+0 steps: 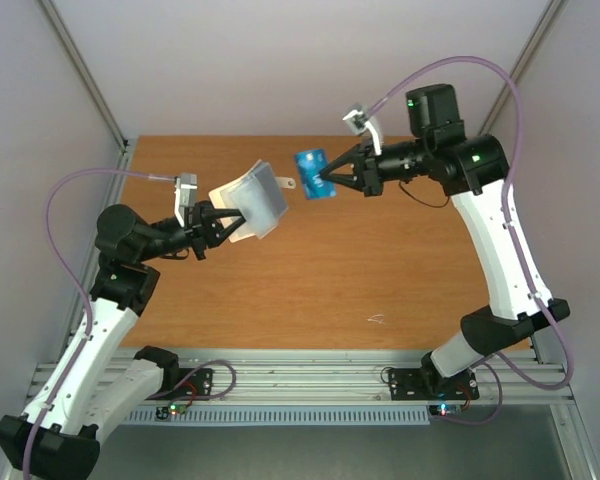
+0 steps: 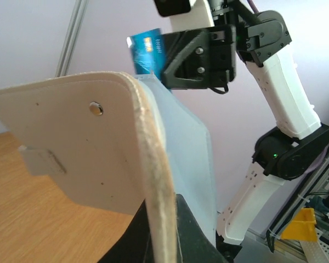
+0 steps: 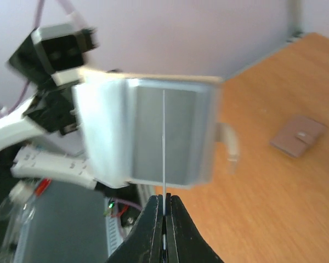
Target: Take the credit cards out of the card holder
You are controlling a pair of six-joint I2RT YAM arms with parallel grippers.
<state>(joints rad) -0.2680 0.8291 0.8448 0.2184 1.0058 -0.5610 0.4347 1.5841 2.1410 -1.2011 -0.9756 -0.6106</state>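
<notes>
Both arms are up over the wooden bench (image 1: 380, 270). We note the left claw (image 1: 223, 221) clamped shut on one edge of the flat pale grey-blue bifold card holder with its beige rim (image 1: 256, 198). The holder is held off the bench and tilted, and a small metal snap stud (image 2: 97, 108) shows on its beige outer face. The right claw (image 1: 332, 180) is pinched shut on the bright blue plastic credit card (image 1: 309, 174). From the right wrist we see it edge-on, a thin line rising between the fingers (image 3: 153, 219). From overhead, the card sits just beside the holder's far edge, apart from it. A small mauve-brown square pouch (image 3: 299, 136) lies flat on the bench, well apart.
</notes>
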